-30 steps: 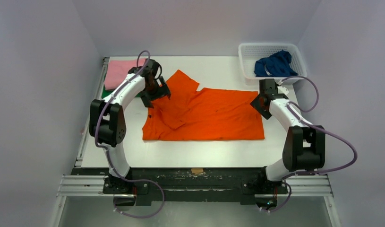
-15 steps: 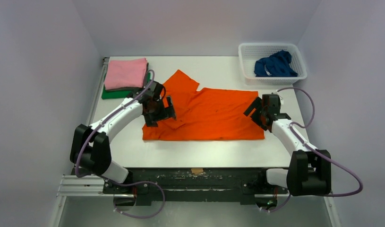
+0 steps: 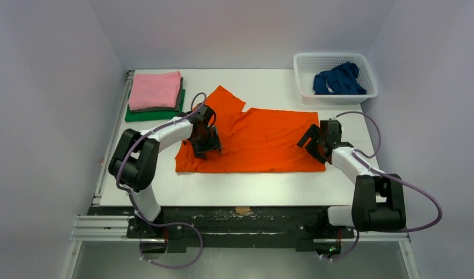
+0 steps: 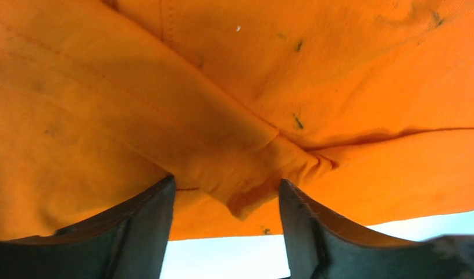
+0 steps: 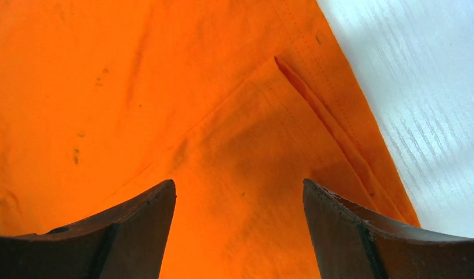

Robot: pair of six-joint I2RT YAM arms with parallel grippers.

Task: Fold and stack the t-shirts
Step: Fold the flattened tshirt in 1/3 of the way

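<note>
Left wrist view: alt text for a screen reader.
Bright orange cloth t-shirt fills the frame, a bunched fold of it sitting between the left gripper's two spread dark fingers; a strip of white table shows at the bottom edge.

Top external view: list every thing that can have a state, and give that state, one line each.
orange t-shirt: spread on the table, partly folded.
pink t-shirt: folded, uppermost.
green t-shirt: folded, beneath the pink.
dark blue t-shirt: crumpled in the basket.
left gripper: open, astride an orange fold.
right gripper: open over the orange edge.
</note>
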